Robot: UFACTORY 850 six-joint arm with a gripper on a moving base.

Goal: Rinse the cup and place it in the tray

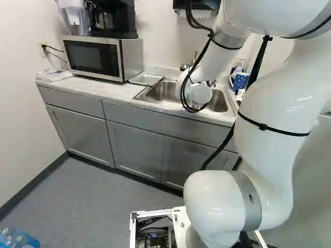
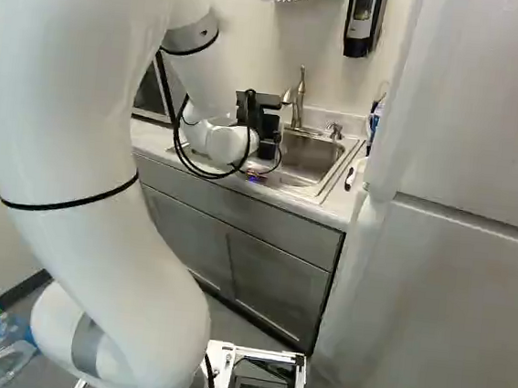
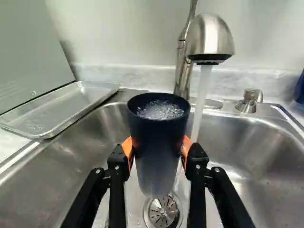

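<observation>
Twelve o'clock is taken as where the gripper [image 3: 156, 153] is pointed. The big metal sink [image 3: 61, 180] is seen under the cup [image 3: 159, 137]. The shallow tray [image 3: 66, 102] is set beside it at ten o'clock. Near one o'clock, water [image 3: 202, 95] is let out by the tap [image 3: 209, 40] — it is not caught by the cup. The cup is held upright over the sink, gripped by the jaws from nine and three o'clock. Its wall looks smooth and stiff, and is probably not easily broken, but it may be made slippery by the wet. More weight is likely added by the bubbly water [image 3: 160, 110] inside; a light cup is expected once that is poured out. The middle, where the orange pads [image 3: 127, 148] are pressed, seems best held — snugly, without a hard squeeze.
</observation>
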